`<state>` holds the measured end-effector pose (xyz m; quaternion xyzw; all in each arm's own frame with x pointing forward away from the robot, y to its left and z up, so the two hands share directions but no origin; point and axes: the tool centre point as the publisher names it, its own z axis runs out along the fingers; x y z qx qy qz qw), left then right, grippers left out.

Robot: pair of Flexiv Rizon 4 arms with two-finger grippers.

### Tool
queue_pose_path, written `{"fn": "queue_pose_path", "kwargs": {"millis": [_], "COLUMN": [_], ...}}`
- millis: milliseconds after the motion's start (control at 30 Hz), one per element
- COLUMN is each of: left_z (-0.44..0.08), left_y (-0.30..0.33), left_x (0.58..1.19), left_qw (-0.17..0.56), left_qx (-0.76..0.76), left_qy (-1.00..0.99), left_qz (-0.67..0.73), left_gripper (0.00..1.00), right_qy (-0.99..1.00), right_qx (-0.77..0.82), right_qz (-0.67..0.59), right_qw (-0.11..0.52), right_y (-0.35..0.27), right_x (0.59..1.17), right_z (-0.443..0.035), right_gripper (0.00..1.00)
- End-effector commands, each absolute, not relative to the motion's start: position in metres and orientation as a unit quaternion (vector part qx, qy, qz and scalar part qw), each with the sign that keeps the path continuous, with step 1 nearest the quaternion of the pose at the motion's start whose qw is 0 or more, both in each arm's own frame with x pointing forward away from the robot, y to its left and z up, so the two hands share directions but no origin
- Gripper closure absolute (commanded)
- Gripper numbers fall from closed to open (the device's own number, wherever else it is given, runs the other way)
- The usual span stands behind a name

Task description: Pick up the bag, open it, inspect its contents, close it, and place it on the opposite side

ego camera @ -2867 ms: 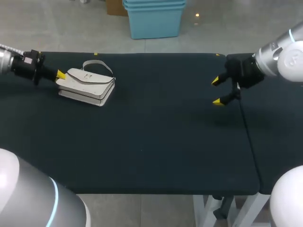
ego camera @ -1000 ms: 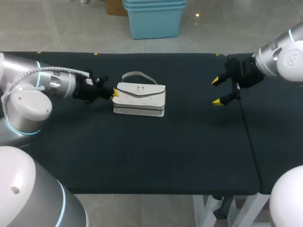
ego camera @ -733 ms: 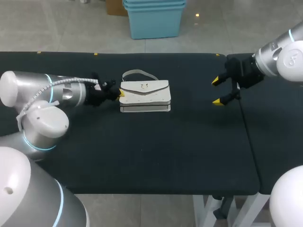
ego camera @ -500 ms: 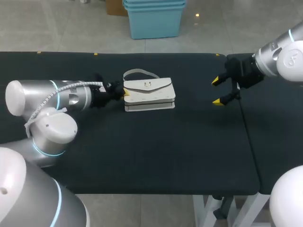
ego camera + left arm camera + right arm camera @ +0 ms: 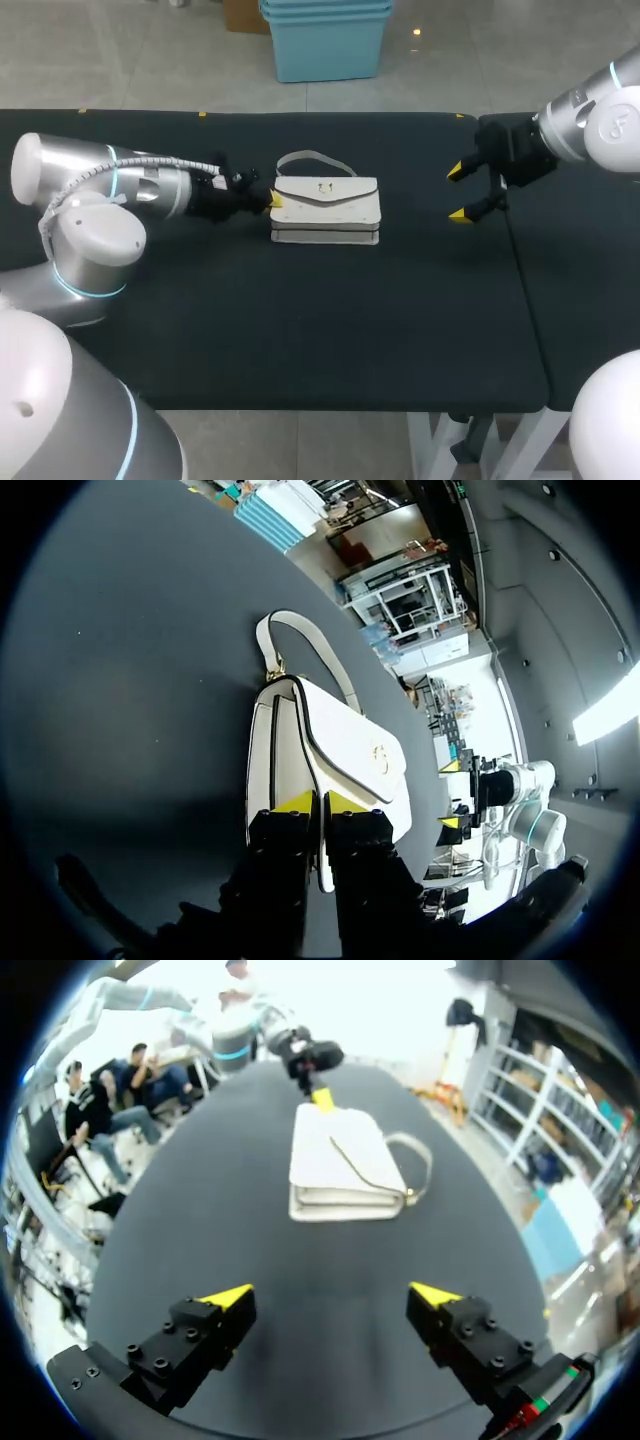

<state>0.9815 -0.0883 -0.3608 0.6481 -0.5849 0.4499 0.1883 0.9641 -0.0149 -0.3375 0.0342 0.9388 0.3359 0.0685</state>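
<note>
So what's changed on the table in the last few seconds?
The left claw, pinching one end of the bag, has moved it from the left of the table toward the middle, nearer the right claw. The right claw stayed open, in place.

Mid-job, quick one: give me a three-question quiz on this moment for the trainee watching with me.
1. True or false: the bag lies on the table with its flap lifted open.
2. Which gripper holds the bag? A) left gripper B) right gripper C) both
3. Fill in: the right gripper's fingers are ___, apart from the bag.
Key: 1 false, the flap is shut; 2 A, at the bag's end; 3 open.
</note>
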Motion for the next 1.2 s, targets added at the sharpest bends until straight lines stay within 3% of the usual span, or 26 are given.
{"fn": "queue_pose_path", "kwargs": {"millis": [33,667,700,767,800,833,1200], "left_z": [-0.363,-0.369,-0.369,-0.368,-0.367,-0.366,-0.335], "left_y": [-0.102,-0.129,-0.130,-0.130,-0.130,-0.129,-0.103], "left_x": [0.986,0.984,0.984,0.983,0.983,0.982,0.974], "left_qw": [0.197,0.212,0.213,0.213,0.214,0.215,0.243], "left_qx": [0.642,0.626,0.625,0.624,0.624,0.623,0.601], "left_qy": [-0.596,-0.615,-0.616,-0.616,-0.616,-0.616,-0.616], "left_qz": [0.441,0.430,0.430,0.431,0.431,0.432,0.447], "left_gripper": [1.00,1.00,0.91,0.44,0.08,0.00,0.00], "right_qy": [0.939,0.939,0.939,0.939,0.939,0.939,0.942], "right_qx": [0.034,0.034,0.034,0.034,0.034,0.034,0.042], "right_qz": [0.336,0.336,0.336,0.336,0.336,0.336,0.325], "right_qw": [0.068,0.068,0.068,0.068,0.068,0.068,0.076], "right_y": [-0.015,-0.015,-0.015,-0.015,-0.015,-0.015,-0.014], "right_x": [0.964,0.964,0.964,0.964,0.964,0.964,0.965], "right_z": [-0.337,-0.337,-0.337,-0.337,-0.337,-0.337,-0.332], "right_gripper": [0.00,0.00,0.00,0.00,0.00,0.00,0.00]}}
